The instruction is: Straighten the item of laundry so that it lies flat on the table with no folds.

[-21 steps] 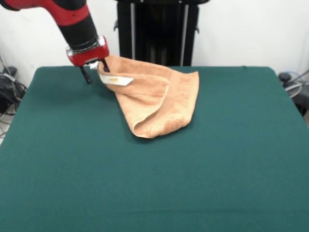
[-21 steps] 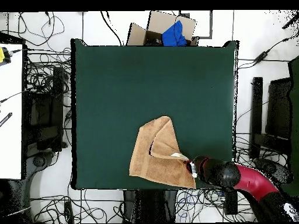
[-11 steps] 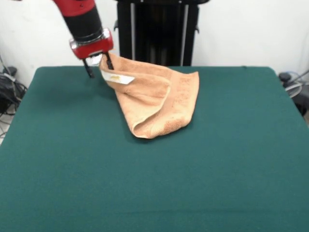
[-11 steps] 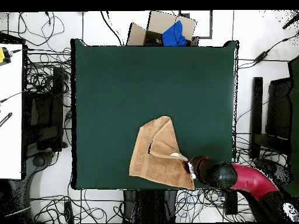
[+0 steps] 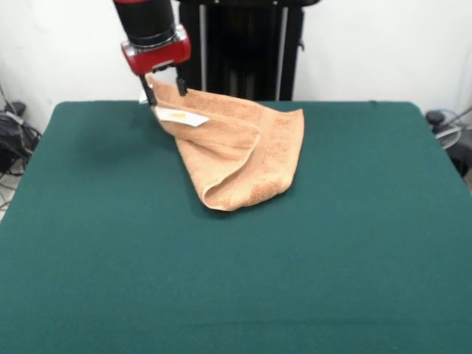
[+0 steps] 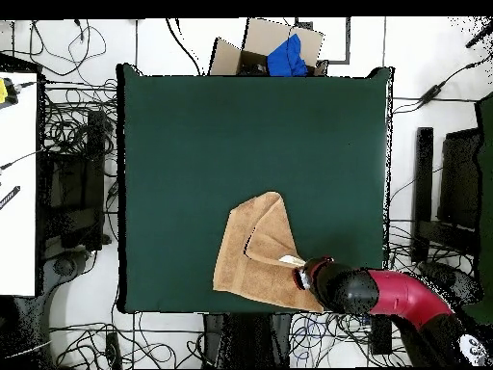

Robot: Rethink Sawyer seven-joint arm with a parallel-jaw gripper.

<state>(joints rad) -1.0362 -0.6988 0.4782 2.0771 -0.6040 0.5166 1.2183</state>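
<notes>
I had the gripper [image 5: 164, 90] pinched on the towel [image 5: 240, 151] corner by the label [image 5: 181, 116], lifted off the table [image 5: 236, 280]. Soft, light terry, it lay folded at the far edge; corners seemed the best hold.

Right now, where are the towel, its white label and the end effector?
towel [image 5: 243, 155]: front view, middle of the folded cloth.
label [image 5: 181, 116]: front view, centre of the white tag.
end effector [image 5: 164, 88]: front view, midway between the fingertips, at the towel's raised corner.
</notes>
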